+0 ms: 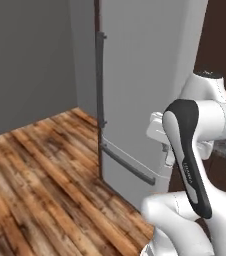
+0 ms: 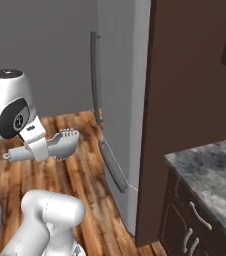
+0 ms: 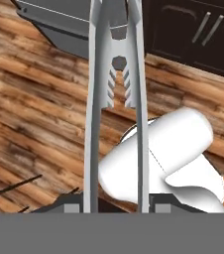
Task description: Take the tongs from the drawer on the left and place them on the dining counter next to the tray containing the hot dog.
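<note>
Gripper (image 3: 115, 201) clamped on the tongs (image 3: 115, 89), fingers pressed against the outside of both arms near the bottom of the hand view. Tongs are pale grey metal: two long slim arms running up the frame, nearly parallel, with ridged scalloped tips and a small hex-looking rivet between them higher up. They hang in the air over the wood plank floor (image 3: 29, 124), touching nothing else. In the right base view the tongs (image 2: 60, 144) stick out sideways from the hand, light grey, to the left of the grey fridge (image 2: 120, 100). Dark cabinet doors (image 3: 198, 34) with vertical handles sit past the tong tips. A marbled countertop (image 2: 210, 175) is at lower right, well apart.
</note>
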### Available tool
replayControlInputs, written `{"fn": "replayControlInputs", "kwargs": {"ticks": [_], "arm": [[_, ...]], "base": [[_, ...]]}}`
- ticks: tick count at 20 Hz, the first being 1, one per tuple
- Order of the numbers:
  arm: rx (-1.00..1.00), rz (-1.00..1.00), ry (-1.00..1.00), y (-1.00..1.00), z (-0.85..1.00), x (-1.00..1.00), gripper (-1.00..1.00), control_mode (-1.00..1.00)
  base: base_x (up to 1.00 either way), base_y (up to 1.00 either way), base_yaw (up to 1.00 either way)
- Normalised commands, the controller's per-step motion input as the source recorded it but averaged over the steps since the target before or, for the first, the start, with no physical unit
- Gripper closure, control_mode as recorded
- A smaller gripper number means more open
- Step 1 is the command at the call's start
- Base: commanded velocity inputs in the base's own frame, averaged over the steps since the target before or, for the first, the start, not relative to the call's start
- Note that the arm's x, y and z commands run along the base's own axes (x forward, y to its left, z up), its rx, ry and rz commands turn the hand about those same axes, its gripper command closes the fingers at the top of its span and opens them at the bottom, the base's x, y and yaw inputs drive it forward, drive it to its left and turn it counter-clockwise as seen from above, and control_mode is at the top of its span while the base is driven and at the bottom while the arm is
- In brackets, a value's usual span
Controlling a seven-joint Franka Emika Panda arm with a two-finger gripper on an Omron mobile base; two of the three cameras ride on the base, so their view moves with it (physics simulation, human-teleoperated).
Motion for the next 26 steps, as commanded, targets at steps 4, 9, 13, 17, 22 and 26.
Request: {"fn": "replayControlInputs", "kwargs": {"ticks": [4,9,13,17,22,26], "arm": [[0.0,0.0,0.0,0.0,0.0,0.0,1.0,1.0],[0.0,0.0,0.0,0.0,0.0,0.0,1.0,1.0],[0.0,0.0,0.0,0.0,0.0,0.0,1.0,1.0],[0.0,0.0,0.0,0.0,0.0,0.0,1.0,1.0],[0.0,0.0,0.0,0.0,0.0,0.0,1.0,1.0],[0.0,0.0,0.0,0.0,0.0,0.0,1.0,1.0]], "base": [[1.0,1.0,0.04],[1.0,0.88,0.17],[1.0,0.61,0.37],[0.8,0.37,0.52],[0.75,0.3,0.58],[0.72,0.22,0.65]]}}
